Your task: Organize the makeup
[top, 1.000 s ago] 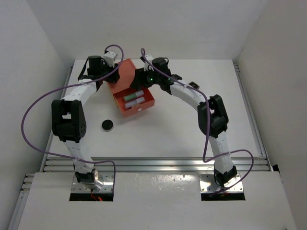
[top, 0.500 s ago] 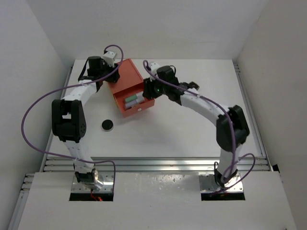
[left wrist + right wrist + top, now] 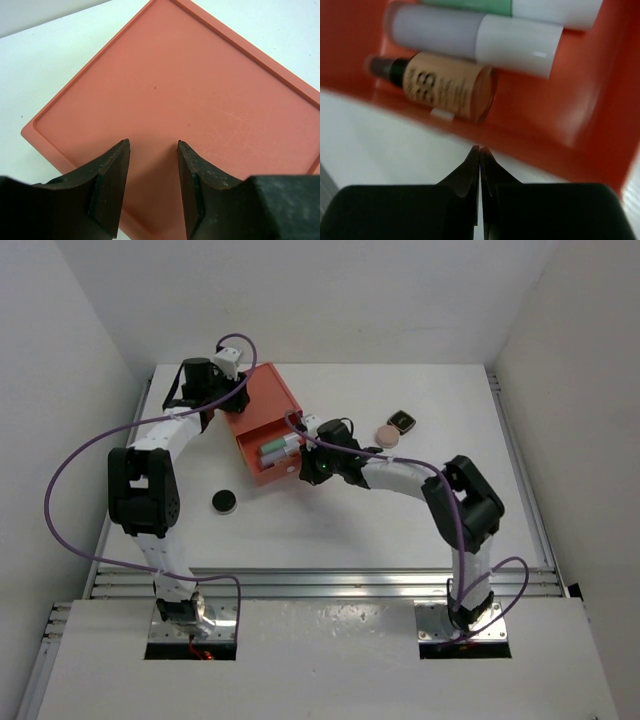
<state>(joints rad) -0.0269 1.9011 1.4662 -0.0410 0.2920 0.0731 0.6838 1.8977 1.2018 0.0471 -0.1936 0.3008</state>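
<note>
Three tubes in drawer; two compacts, one disc on table.

Tubes lie in the drawer; disc lies front-left.

Ahead of the black right pincer, a tan bottle is showing dark lettering and a dark cap; beyond it, a lilac tube and a green tube are showing white ends, inside an orange-red drawer. Under the black left pincer, a box top is showing salmon.
</note>
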